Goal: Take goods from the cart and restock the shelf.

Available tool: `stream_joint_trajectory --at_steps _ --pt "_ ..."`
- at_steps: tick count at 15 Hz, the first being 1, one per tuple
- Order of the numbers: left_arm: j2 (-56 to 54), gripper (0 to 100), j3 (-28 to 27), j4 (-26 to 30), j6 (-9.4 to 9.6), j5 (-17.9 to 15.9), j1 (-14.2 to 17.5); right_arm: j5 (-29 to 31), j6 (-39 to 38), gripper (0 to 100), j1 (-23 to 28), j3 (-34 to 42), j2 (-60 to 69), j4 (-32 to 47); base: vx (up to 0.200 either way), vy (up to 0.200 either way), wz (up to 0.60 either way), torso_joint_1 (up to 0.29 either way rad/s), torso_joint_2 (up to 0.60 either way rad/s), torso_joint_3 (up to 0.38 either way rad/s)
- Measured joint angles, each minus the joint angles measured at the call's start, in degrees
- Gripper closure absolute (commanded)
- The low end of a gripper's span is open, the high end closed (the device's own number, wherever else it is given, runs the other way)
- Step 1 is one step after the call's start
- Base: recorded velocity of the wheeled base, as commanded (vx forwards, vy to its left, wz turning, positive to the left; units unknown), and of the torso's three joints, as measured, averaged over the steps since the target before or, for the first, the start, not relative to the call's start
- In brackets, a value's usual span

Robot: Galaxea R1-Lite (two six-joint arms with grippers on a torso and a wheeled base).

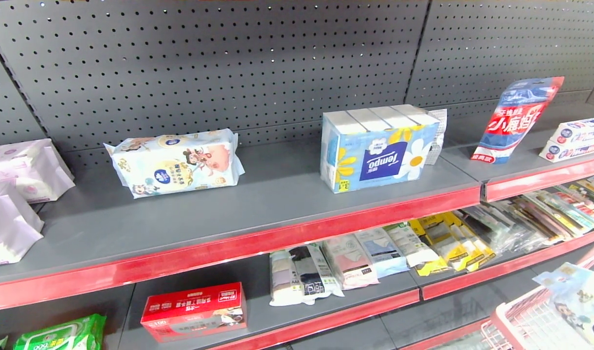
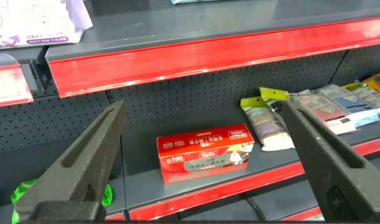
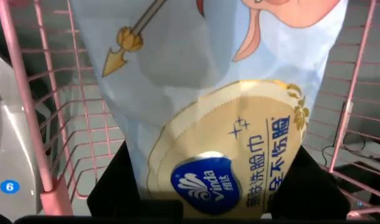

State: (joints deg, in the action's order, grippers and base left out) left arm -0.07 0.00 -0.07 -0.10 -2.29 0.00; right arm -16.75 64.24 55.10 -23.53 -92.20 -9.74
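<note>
So the grey metal shelf with a red front strip [image 1: 277, 199] backs onto a dark pegboard wall [image 1: 228, 58]. Left pincer [image 2: 202, 112] is spread apart by the lower tier, right pincer [image 3: 215, 183] is clamped on the pale blue cartoon-print tissue pack [image 3: 209, 93] down in the pink wire cart [image 3: 28, 93]

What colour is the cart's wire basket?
The cart is pink, clearest in the right wrist view.

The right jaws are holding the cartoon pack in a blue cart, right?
Not quite. The cart is pink, not blue; the right wrist view shows its pink wires around the cartoon pack. The right jaws do hold that pack.
</note>
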Motion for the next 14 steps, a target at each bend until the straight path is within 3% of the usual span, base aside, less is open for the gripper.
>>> stream_joint_trajectory --at_steps 3,6,8,10,14 --pt "0.0 0 0.0 0.0 0.0 0.0 0.0 6.2 -16.4 100 -16.9 0.0 6.2 0.2 0.0 0.0 0.0 0.0 0.0 0.0" --pt "0.0 0 0.0 0.0 0.0 0.0 0.0 21.1 -37.2 100 -41.1 0.1 12.3 0.3 0.0 0.0 0.0 0.0 0.0 0.0" --pt "0.0 0 0.0 0.0 0.0 0.0 0.0 30.1 -45.3 100 -55.5 0.0 18.3 1.1 0.0 0.0 0.0 0.0 0.0 0.0" --pt "0.0 0 0.0 0.0 0.0 0.0 0.0 33.4 -48.0 100 -63.0 0.0 26.7 4.6 0.0 0.0 0.0 0.0 0.0 0.0" --pt "0.0 0 0.0 0.0 0.0 0.0 0.0 34.4 -49.5 100 -68.9 -1.4 44.8 23.5 0.0 0.0 0.0 0.0 0.0 0.0"
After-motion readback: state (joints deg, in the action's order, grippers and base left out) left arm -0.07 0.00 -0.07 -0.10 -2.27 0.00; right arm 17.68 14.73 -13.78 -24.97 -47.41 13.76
